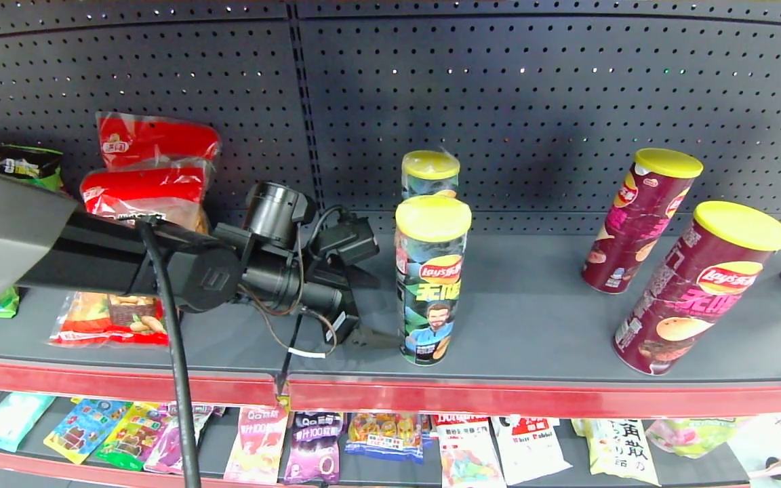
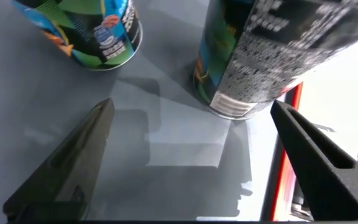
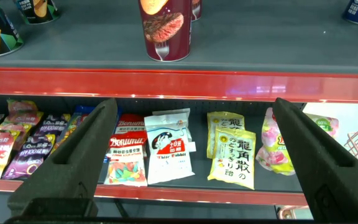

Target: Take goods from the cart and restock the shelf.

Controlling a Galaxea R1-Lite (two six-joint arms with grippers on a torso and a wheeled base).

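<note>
L gripper [image 2: 191, 106] wide open, empty, just beside front green chip can [image 1: 431, 285] on shelf [image 1: 539, 318] | R gripper [image 3: 194, 104] wide open, empty, facing lower-tier snack bags [image 3: 166, 146]

The head camera looks forward and down on the shelf [image 1: 533, 305] from mid-distance. The left wrist camera sits close above that shelf, looking down between the left fingers [image 2: 73, 162] at the green cans [image 2: 260, 56], which the head view shares. The right wrist camera stands farther back and lower, facing the shelf's red edge [image 3: 229, 84] and the packets [image 3: 166, 146] beneath, both shared with the head view.
</note>
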